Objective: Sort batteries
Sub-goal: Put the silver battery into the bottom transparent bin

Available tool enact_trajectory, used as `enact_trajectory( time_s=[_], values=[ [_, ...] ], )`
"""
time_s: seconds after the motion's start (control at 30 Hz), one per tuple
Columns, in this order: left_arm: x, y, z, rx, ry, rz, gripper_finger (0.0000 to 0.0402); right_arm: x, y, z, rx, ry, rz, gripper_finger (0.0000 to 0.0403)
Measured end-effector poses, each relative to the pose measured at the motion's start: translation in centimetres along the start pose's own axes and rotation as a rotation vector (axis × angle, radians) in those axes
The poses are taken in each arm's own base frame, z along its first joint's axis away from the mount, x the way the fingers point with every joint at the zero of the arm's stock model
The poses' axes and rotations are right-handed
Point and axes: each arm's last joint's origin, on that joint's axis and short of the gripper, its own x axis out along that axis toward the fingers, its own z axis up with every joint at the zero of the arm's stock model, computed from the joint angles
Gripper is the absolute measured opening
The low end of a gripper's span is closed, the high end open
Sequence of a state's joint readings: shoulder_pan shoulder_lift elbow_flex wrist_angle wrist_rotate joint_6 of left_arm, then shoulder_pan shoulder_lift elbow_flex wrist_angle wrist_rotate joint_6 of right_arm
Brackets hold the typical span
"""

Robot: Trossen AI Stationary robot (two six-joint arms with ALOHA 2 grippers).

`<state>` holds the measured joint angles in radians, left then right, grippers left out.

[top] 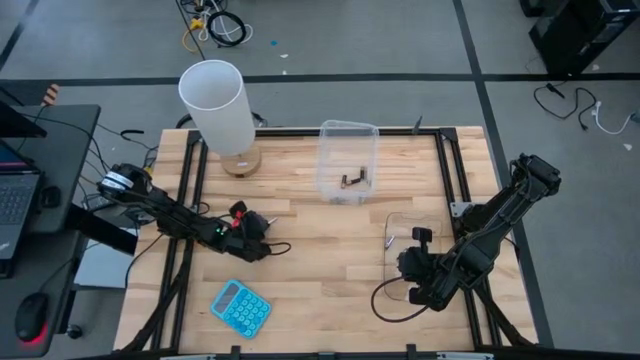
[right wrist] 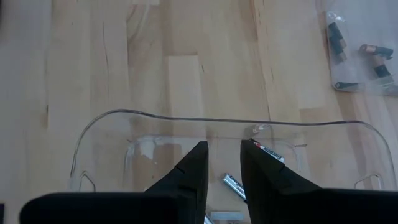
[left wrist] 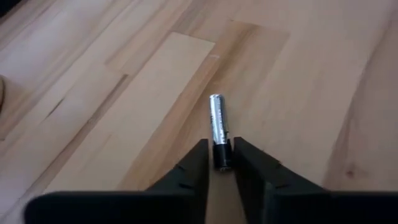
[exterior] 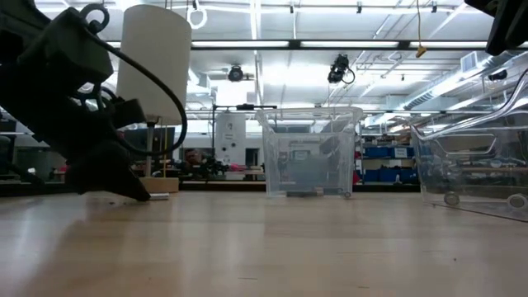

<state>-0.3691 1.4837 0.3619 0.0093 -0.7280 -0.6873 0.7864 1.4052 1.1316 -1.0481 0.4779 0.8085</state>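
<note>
1. Wood-plank table [top: 320, 230] in a lab/warehouse room w/ ceiling strip lights; lamp [top: 215, 105] at the far-left part, blue calculator [top: 241, 306] near the front edge.
2. Left gripper [left wrist: 222, 163] low on the table's left side, fingers closing around one end of a silvery-grey battery [left wrist: 218, 127] lying flat on the wood; most of the cell sticks out beyond the tips.
3. Handling, my read: cell is small, light, rigid, smooth metal; round so apt to roll or pivot; an end-only pinch may let it swing, a mid-body hold across the diameter looks safer.
4. Right gripper [right wrist: 222, 163] hangs over the right clear tub [right wrist: 99, 134] at the table's right; fingers a narrow gap apart, nothing seen between them.
5. Right tub holds silvery cells [right wrist: 235, 185], at least two, beneath the fingers; exact count can't tell.
6. Centre clear tub [top: 347, 160] at the far-middle holds dark/brownish batteries [right wrist: 375, 51]; three or so visible in the right wrist view.
</note>
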Motion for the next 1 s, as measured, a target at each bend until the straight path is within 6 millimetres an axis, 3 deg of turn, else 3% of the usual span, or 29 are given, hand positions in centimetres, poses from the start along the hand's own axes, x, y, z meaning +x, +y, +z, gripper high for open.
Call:
enact_trajectory(
  time_s=[0.17, 0.47, 0.73, 1.0],
  values=[
    [0.0, 0.0, 0.0, 0.001, 0.004, -0.006, 0.0014, 0.0, 0.1, 0.1, 0.004, -0.005, 0.005, 0.008],
    [-0.2, -0.7, 0.7, 0.013, -0.067, -0.05, 0.001, 0.0, 0.2, 0.1, 0.011, -0.01, 0.012, 0.008],
    [-1.2, -2.6, 2.9, 0.032, -0.152, -0.088, 0.0001, -0.5, 0.9, -0.3, -0.005, -0.049, 0.027, 0.008],
    [-1.8, -3.7, 4.3, 0.197, -0.16, -0.136, 0.0002, -0.5, 1.0, -0.2, 0.0, -0.073, 0.029, 0.008]
  ],
)
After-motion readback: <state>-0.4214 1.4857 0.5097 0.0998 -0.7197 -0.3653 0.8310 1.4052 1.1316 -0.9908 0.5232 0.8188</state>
